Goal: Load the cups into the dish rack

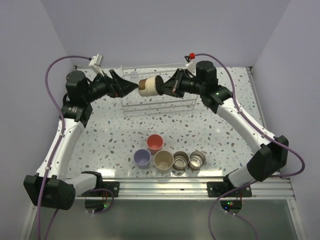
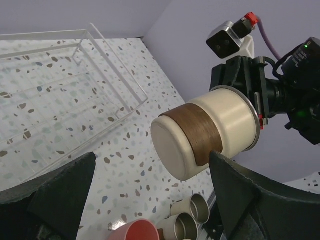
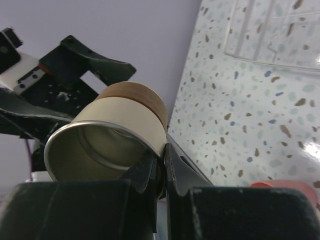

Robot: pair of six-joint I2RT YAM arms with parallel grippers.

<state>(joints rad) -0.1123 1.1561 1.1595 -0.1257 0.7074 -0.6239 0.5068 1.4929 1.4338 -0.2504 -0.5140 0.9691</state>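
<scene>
So far the dish rack (image 1: 165, 106) looks empty: right gripper (image 1: 162, 88) pinches one cup (image 1: 148, 86) above it, left gripper (image 1: 131, 86) spread, five cups (image 1: 163, 160) wait at the near edge.

1. Dish rack (image 1: 175, 103): clear, rectangular, standing at the far middle of the desk (image 1: 100, 135).
2. Cream cup with a brown band (image 1: 148, 86): on its side in the air above the rack, rim pinched by the right claw (image 1: 162, 88).
3. Lavender cup (image 1: 142, 158), beige cup (image 1: 163, 160), steel cup (image 1: 180, 161) and second steel cup (image 1: 197, 160): upright in a row near the front edge.
4. Coral-red cup (image 1: 155, 143): upright just behind that row.
</scene>
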